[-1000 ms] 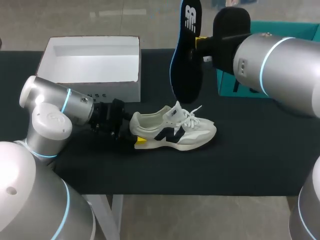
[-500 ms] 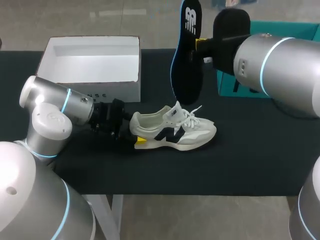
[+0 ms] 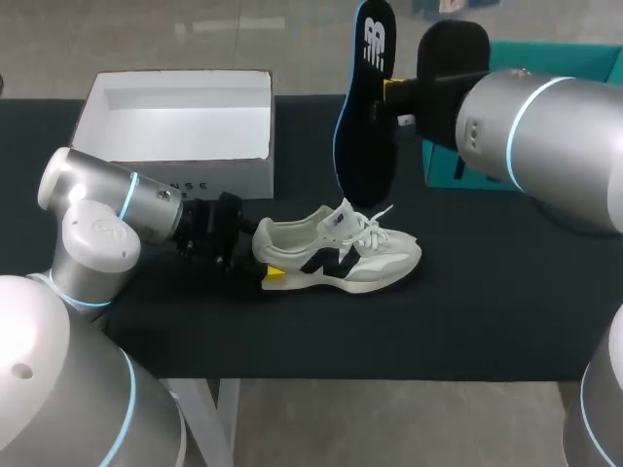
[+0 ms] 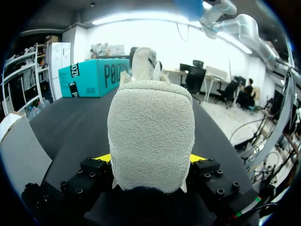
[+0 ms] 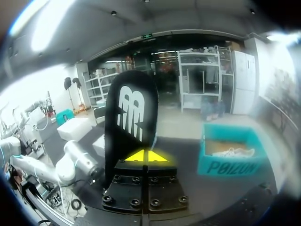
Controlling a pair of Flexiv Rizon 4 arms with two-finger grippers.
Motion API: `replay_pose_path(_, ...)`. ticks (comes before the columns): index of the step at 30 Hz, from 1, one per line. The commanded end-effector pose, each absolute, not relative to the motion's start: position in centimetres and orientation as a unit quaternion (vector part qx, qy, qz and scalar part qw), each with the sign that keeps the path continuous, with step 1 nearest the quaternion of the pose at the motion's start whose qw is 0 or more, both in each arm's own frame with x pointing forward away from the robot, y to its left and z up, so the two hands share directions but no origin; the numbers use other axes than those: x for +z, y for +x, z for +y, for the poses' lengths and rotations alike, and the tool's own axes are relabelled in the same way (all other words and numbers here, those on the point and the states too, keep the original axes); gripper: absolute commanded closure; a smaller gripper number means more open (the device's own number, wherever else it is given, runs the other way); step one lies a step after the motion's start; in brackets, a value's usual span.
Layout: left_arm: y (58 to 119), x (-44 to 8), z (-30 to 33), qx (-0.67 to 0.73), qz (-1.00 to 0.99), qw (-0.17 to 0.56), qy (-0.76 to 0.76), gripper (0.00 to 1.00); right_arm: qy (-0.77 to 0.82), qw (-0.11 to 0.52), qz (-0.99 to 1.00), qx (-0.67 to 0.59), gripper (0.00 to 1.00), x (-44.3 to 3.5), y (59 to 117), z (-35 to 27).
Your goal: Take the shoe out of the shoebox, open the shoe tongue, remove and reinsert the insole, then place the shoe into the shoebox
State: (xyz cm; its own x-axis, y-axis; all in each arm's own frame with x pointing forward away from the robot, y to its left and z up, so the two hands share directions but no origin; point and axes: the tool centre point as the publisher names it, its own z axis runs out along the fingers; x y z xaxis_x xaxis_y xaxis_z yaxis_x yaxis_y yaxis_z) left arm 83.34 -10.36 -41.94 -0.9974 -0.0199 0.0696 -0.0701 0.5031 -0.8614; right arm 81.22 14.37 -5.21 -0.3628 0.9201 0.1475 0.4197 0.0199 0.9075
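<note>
Insole's out: right end effector (image 3: 392,89) pinches insole (image 3: 365,131), upper centre; left end effector (image 3: 258,259) clamps the shoe (image 3: 346,258) heel. Next, probably feed it back in toe-first.

the white-and-grey mesh sneaker (image 3: 341,253) sits on the black table (image 3: 487,302), toe rightward, heel clamped in the left gripper (image 3: 265,257). the open white cardboard shoebox (image 3: 175,131) stands behind it, leftward. the dark foam insole (image 3: 365,117) hangs upright above the sneaker, pinched in the right gripper (image 3: 391,89), a teal cardboard box (image 3: 448,167) behind.
</note>
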Motion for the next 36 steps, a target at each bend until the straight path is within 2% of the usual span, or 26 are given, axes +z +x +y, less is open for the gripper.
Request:
replay_pose_path(1, 83.32, -41.88, -10.40, 0.497, -0.867, 0.025, 0.026, 1.00, 0.513, 0.268, 0.655, 0.485, 1.00, -4.78, 79.61, 13.65)
replay_pose_path(24, 83.32, -41.88, -10.40, 0.497, -0.867, 0.025, 0.026, 1.00, 0.516, 0.265, 0.653, 0.486, 1.00, -4.66, 79.48, 13.66)
replay_pose_path(27, 83.25, -41.61, -10.25, 0.461, -0.887, 0.023, 0.031, 1.00, 0.516, 0.265, 0.653, 0.486, 1.00, -4.66, 79.48, 13.66)
replay_pose_path(28, 83.18, -41.59, -10.22, 0.449, -0.893, 0.021, 0.031, 0.91, 0.516, 0.265, 0.653, 0.486, 1.00, -4.66, 79.48, 13.66)
replay_pose_path(29, 83.10, -41.59, -10.19, 0.445, -0.895, 0.022, 0.030, 0.55, 0.516, 0.265, 0.653, 0.486, 1.00, -4.66, 79.48, 13.66)
replay_pose_path(30, 83.02, -41.57, -10.12, 0.437, -0.898, 0.021, 0.034, 0.11, 0.516, 0.265, 0.653, 0.486, 1.00, -4.66, 79.48, 13.66)
replay_pose_path(31, 83.00, -41.61, -10.04, 0.433, -0.900, 0.018, 0.036, 0.00, 0.516, 0.265, 0.653, 0.486, 1.00, -4.66, 79.48, 13.66)
replay_pose_path(36, 82.86, -41.68, -9.59, 0.416, -0.908, -0.003, 0.048, 0.00, 0.516, 0.265, 0.653, 0.486, 1.00, -4.66, 79.48, 13.66)
